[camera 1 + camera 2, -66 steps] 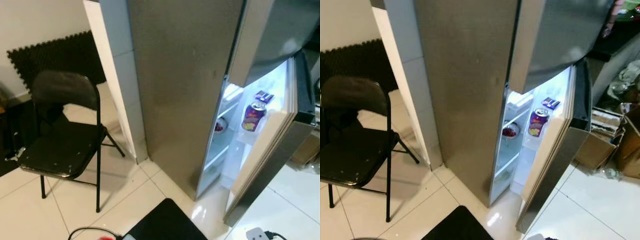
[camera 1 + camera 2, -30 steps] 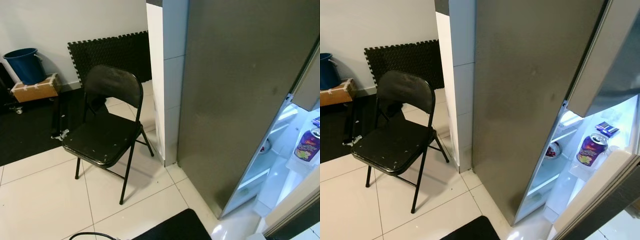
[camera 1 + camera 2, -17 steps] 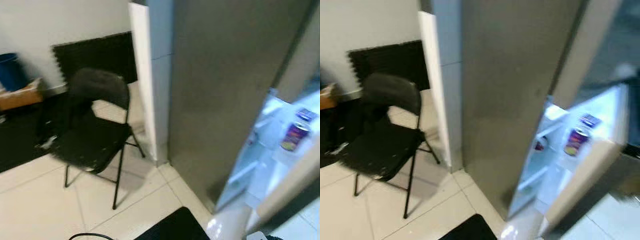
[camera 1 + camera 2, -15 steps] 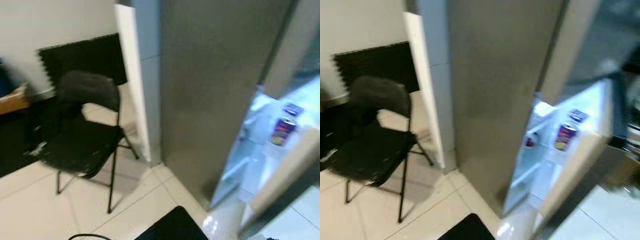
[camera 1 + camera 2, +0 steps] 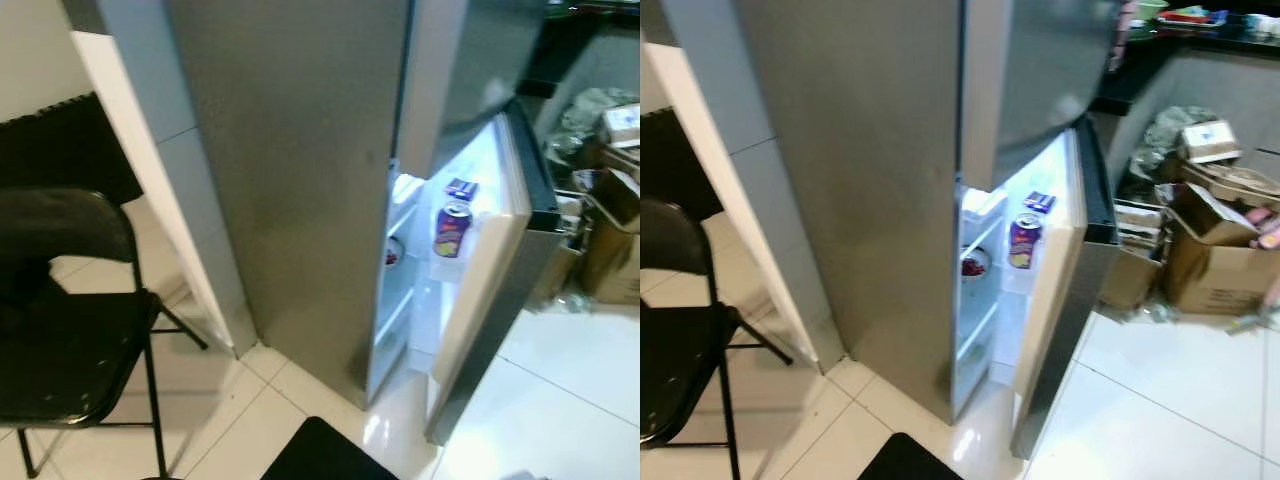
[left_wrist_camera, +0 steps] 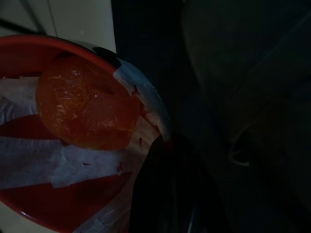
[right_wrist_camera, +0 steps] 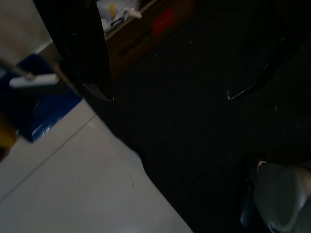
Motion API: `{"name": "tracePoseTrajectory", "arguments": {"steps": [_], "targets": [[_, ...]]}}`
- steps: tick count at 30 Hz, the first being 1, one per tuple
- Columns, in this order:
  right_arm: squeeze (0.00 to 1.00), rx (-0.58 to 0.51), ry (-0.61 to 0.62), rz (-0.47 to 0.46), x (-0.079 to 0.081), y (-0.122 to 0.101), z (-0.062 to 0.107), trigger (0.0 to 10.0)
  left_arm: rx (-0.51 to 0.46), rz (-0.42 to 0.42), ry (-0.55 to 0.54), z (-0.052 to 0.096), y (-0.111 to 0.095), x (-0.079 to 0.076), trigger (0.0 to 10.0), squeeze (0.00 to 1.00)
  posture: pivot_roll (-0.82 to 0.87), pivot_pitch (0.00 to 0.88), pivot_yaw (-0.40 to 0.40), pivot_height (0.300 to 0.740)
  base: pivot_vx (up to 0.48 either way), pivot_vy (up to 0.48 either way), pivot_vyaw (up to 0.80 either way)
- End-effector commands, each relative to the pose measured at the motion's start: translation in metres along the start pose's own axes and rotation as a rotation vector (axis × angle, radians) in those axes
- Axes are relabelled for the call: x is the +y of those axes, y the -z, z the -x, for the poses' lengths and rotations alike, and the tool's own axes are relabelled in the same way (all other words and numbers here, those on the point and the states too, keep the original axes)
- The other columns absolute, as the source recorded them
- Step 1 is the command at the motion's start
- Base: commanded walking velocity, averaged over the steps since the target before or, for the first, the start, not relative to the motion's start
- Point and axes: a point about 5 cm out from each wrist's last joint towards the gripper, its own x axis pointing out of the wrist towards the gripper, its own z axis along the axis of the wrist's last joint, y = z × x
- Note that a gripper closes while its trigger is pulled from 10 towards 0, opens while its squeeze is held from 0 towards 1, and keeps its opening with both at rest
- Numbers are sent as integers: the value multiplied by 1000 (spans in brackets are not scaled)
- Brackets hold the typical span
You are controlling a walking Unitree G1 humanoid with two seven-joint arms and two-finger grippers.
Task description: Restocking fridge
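Bowl [image 6: 73, 145] beside left tool [image 6: 170, 194]; fridge [image 5: 300, 180] door open.

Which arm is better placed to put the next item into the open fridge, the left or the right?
Probably the left. Its claw is at a red bowl holding an orange item. The right wrist view gives dark floor, nothing carried. The fridge stands open ahead.

Before me a white tiled floor [image 5: 1160, 420] carries the steel fridge [image 5: 880, 200], its lower door [image 5: 1065, 300] swung open. A black folding chair [image 5: 60, 340] stands to my left, cardboard boxes [image 5: 1210, 260] to my right, a black mat [image 5: 330, 455] nearest me.
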Motion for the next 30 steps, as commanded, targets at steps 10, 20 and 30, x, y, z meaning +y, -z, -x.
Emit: {"name": "tracePoseTrajectory", "arguments": {"steps": [10,20,30], "targets": [[0,-239,-28,-91,-8,-53,2,10000,-128,-4,-18,1,-34,4,10000,0,-43,0,-10,740,0,0,-235],[0,-593,-412,-117,8,-150,25,10000,-102,-20,-2,0,-21,-1,10000,0,-35,0,-7,740,0,0,0],[0,-838,-439,-73,2,-219,55,0,-75,-23,3,0,-7,-5,10000,0,-18,0,-12,740,0,0,0]]}}
